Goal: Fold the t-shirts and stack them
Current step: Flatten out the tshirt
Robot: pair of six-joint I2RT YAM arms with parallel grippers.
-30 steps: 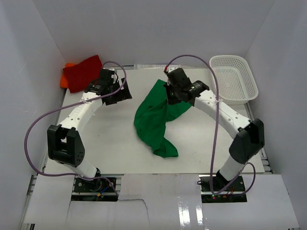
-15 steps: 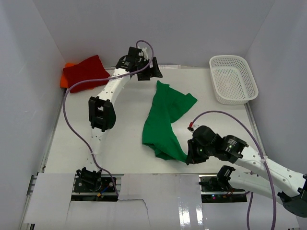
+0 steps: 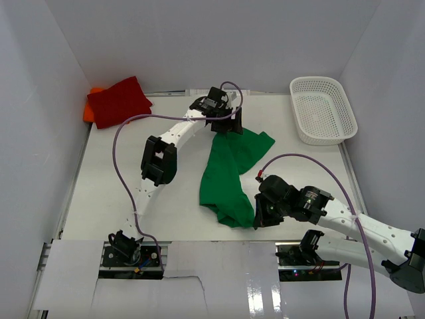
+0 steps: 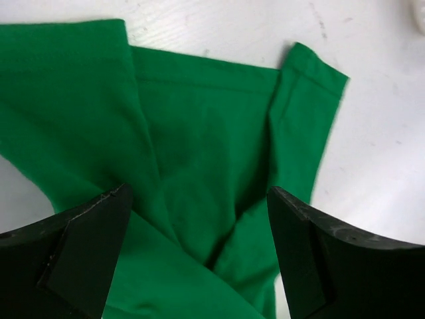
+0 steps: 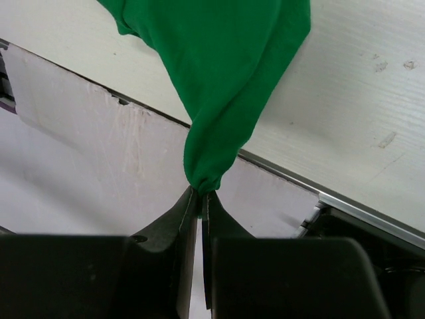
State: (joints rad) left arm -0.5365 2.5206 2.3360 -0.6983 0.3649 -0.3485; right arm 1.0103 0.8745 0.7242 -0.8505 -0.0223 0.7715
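Observation:
The green t-shirt (image 3: 229,169) lies stretched from the table's far middle to its near edge. My right gripper (image 3: 255,219) is shut on the shirt's near end; the wrist view shows the cloth (image 5: 219,86) bunched between the closed fingers (image 5: 182,212). My left gripper (image 3: 229,126) is open and empty, hovering over the shirt's far end, with the green cloth (image 4: 199,153) spread below between the fingers (image 4: 86,246). The red t-shirt (image 3: 118,100) lies folded at the far left on the orange t-shirt (image 3: 88,109), of which only an edge shows.
A white mesh basket (image 3: 323,109) stands at the far right of the table (image 3: 119,193). White walls close in the left, back and right sides. The left arm's cable (image 3: 119,159) loops over the table's left half.
My left arm swung right from the back edge to above the shirt's far end. My right gripper moved toward the table's near edge with the shirt's near end; the cloth moved with it.

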